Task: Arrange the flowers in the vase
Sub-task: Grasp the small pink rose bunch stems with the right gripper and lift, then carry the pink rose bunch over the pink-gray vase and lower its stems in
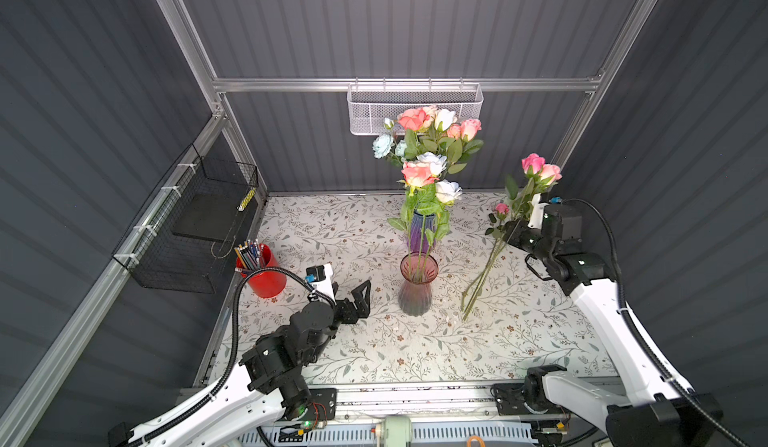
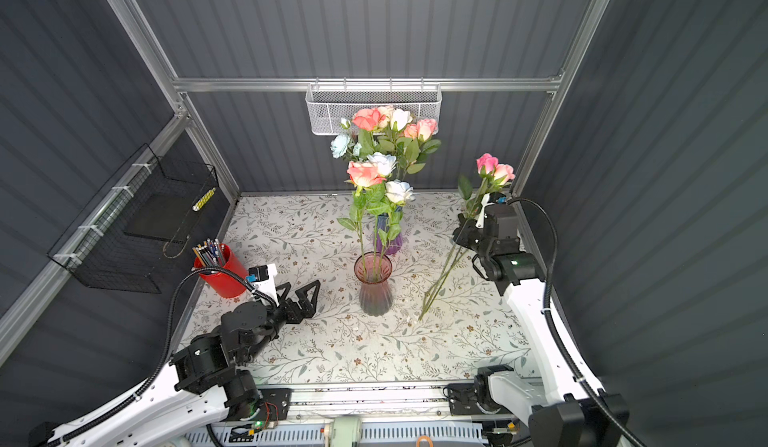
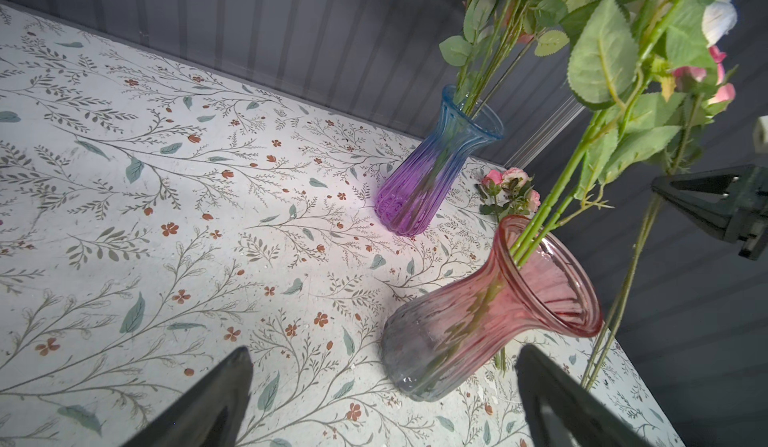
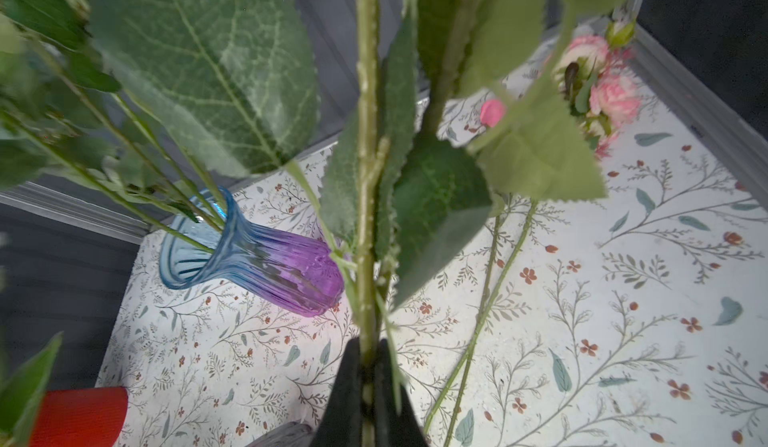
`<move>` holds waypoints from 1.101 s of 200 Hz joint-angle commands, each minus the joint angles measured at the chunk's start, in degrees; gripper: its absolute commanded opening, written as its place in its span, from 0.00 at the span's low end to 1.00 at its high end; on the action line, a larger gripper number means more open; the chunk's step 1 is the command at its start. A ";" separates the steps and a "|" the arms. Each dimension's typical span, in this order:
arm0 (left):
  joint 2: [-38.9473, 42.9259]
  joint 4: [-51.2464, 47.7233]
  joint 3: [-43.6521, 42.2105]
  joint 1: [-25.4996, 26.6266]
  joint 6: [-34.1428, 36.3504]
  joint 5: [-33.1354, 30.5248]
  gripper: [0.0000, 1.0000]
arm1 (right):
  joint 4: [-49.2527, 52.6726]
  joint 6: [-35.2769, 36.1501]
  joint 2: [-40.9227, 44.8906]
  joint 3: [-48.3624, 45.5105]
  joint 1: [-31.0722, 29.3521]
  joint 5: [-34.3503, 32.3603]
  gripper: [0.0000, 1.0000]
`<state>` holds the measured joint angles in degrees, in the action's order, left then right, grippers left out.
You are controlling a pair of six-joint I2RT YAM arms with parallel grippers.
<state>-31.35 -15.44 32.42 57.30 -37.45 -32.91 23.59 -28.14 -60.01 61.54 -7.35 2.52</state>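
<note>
**Now: one rose aloft on the right, left side wide open**

Okay, your right fingers (image 4: 345, 399) are clenched on a rose (image 1: 540, 169). The right wrist view shows its green stem pinched between the two dark tips, with leaves fanning out past them. In both top views that rose stands well off the surface (image 1: 332, 341) at the right rear, two pink heads on top, tilted toward the back corner. Its lower end slants down toward the surface to the right of the pink vase (image 1: 417, 295), where loose stems (image 1: 482, 283) lie. From the top views you cannot tell where the held stem ends and the loose ones begin. A small pink spray (image 1: 501, 209) shows just beside the right fingers, toward the back.

Over on the other side, your left fingers (image 1: 362, 294) are spread wide and grasp nothing. They sit low over the surface just left of the pink vase, apart from it. The left wrist view looks out between the two tips straight at that vase.

Pink vase, centre: upright, a few stems in it, coral and white heads high above the rim. Blue vase (image 1: 419, 229), right behind it: also upright, carrying the bigger bunch (image 1: 432, 133) of coral, pink, white and pale blue heads. A red cup (image 1: 266, 276) of pencils stands at the left edge, near your left arm.
</note>
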 commanded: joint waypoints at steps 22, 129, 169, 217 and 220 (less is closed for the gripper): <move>-0.65 1.76 4.08 -0.08 3.66 -0.25 0.99 | 0.88 0.80 6.91 1.53 -2.08 0.17 0.02; 5.43 -3.14 4.20 -0.06 -0.95 -3.70 0.99 | -9.74 5.32 0.96 20.78 -22.61 -4.69 0.01; 7.18 -4.16 4.49 -0.07 -1.26 -4.33 0.99 | -12.70 10.47 -6.03 28.18 -25.74 -6.99 0.01; 5.80 -3.21 4.87 -0.07 -0.72 -3.84 0.99 | -16.47 14.53 -13.18 28.69 -26.69 -7.45 0.00; 5.63 -3.23 4.93 -0.04 -0.63 -3.77 0.99 | -16.74 14.57 -13.44 28.35 -26.66 -7.46 0.00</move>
<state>-25.02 -18.48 35.53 57.30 -38.00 -36.05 10.70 -16.99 -71.26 90.70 -33.39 -3.86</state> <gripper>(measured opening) 0.995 0.073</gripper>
